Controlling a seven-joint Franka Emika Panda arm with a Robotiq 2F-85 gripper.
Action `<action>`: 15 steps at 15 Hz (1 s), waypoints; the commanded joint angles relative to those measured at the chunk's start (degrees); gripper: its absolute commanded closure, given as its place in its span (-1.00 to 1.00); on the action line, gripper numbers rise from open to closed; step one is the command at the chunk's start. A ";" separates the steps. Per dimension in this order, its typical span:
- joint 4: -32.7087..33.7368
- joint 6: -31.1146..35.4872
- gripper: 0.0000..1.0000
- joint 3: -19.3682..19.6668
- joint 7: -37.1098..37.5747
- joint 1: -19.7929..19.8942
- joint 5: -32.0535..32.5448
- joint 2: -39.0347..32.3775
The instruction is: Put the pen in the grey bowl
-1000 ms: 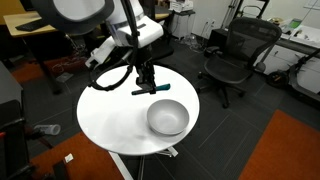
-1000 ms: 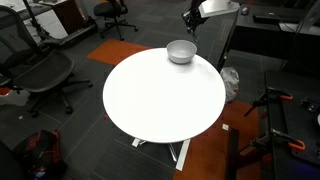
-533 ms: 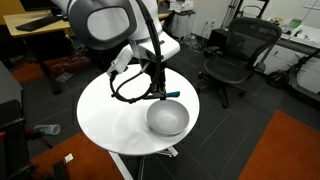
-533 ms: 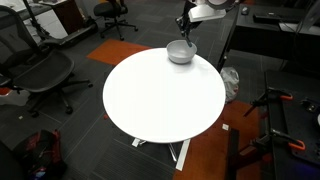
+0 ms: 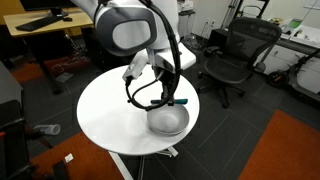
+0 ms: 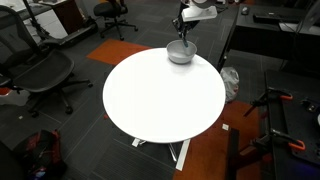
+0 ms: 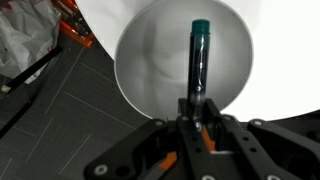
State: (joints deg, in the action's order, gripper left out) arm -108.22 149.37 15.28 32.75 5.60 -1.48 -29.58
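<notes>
The pen [image 7: 199, 58] is gripped by the pincer [image 7: 197, 108] and is held above the hollow of the grey bowl [image 7: 140, 70], which is placed on the white worktop [image 7: 285, 60].

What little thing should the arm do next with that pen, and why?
Probably open the fingers and let go. In the wrist view the pen, clamped around its middle, sits right over the hollow of the grey bowl, so it should drop inside.

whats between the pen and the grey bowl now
Nothing: in the wrist view the pen, held by the gripper, hangs over the bare hollow of the grey bowl.
</notes>
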 commanded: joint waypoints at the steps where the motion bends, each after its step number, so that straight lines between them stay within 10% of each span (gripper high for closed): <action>1: 4.91 -4.23 0.91 -1.08 -2.01 1.32 -2.41 -3.18; 2: 5.53 -4.83 0.79 -1.28 -2.14 1.46 -2.72 -3.69; 3: 6.07 -5.50 0.13 -1.21 -1.86 1.39 -2.82 -4.16; 11: 8.31 -7.28 -0.91 -1.22 -1.55 1.43 -3.26 -5.58; 15: 8.92 -7.86 -1.00 -1.55 -1.74 1.79 -3.87 -5.69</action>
State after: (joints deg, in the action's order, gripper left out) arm -101.41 144.25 14.71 32.75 6.33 -3.36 -34.83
